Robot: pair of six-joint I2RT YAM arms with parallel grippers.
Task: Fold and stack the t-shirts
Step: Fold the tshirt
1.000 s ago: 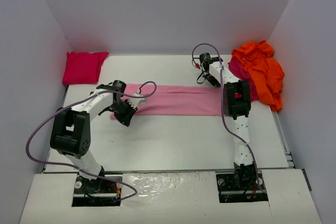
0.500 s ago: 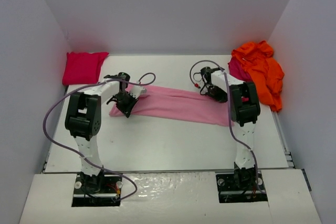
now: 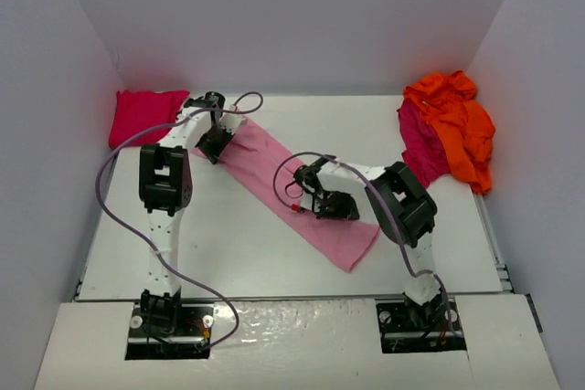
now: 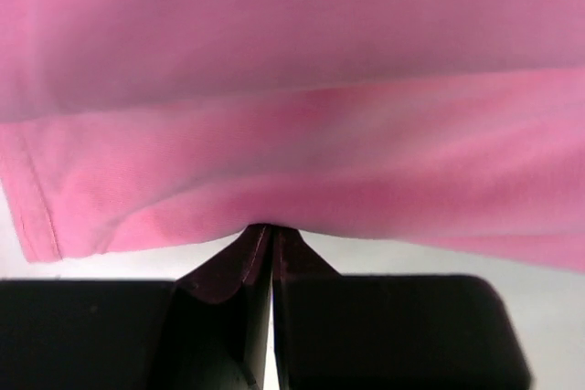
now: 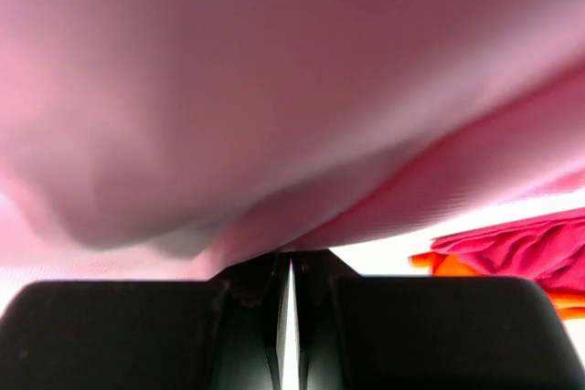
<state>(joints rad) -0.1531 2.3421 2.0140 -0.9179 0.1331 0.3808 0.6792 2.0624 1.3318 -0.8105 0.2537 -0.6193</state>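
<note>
Folded red t-shirt [image 3: 144,116] sits far left, likely our stack's base. Our left gripper [image 3: 217,142] is clenched on the far end of the pink t-shirt [image 3: 265,171], and our right gripper [image 3: 336,209] pinches it nearer us, so the strip stretches diagonally across the table [image 3: 247,262]. Cloth swamps both wrist views. At right, the orange t-shirt [image 3: 457,125] partly buries the crimson t-shirt [image 3: 416,139].

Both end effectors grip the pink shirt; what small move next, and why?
Probably swing the right end effector left and nearer us, turning the pink t-shirt to run more front to back. Both pinch it shut near opposite ends, and it lies as a long diagonal strip, longer than the folded red t-shirt.
</note>
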